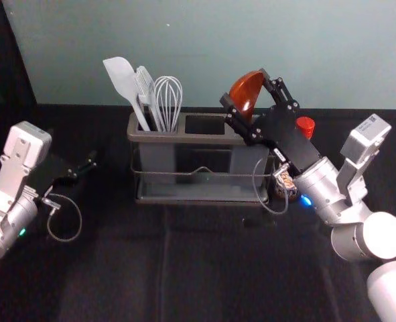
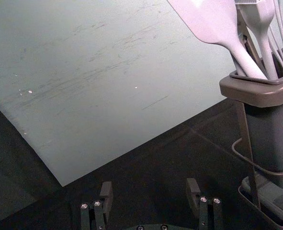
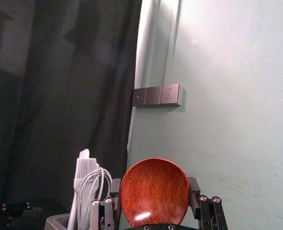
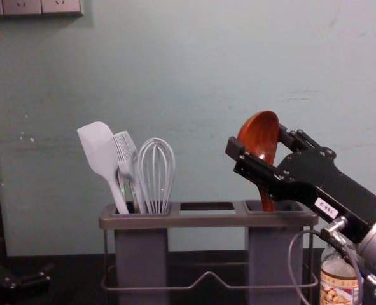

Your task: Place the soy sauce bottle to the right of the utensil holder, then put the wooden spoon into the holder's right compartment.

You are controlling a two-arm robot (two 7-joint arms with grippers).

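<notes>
The right gripper (image 1: 244, 86) is above the right end of the utensil holder (image 1: 177, 139), its fingers pinching the bowl of the wooden spoon (image 1: 246, 92) from both sides. The spoon stands nearly upright, bowl uppermost; in the chest view its handle (image 4: 266, 199) runs down past the rim into the right compartment (image 4: 275, 254). The right arm (image 1: 321, 184) reaches in from the right, with a thin cable (image 1: 254, 180) looping in front of the holder's right end.

The soy sauce bottle (image 4: 339, 279) is upright just beside the holder, on its right, partly hidden by the arm and cable; its red cap (image 1: 305, 126) shows beyond the arm in the head view.

The left gripper (image 1: 84, 168) is apart from the holder, over the left part of the counter (image 1: 117, 268), its fingers spread with nothing between them.

The holder is upright toward the counter's back edge. Its left compartment (image 4: 140, 254) carries a spatula (image 4: 98, 149), a pastry brush (image 4: 126, 151) and a whisk (image 4: 156, 166), heads up, the spatula leaning out to the left. Behind is a pale wall (image 1: 218, 47).
</notes>
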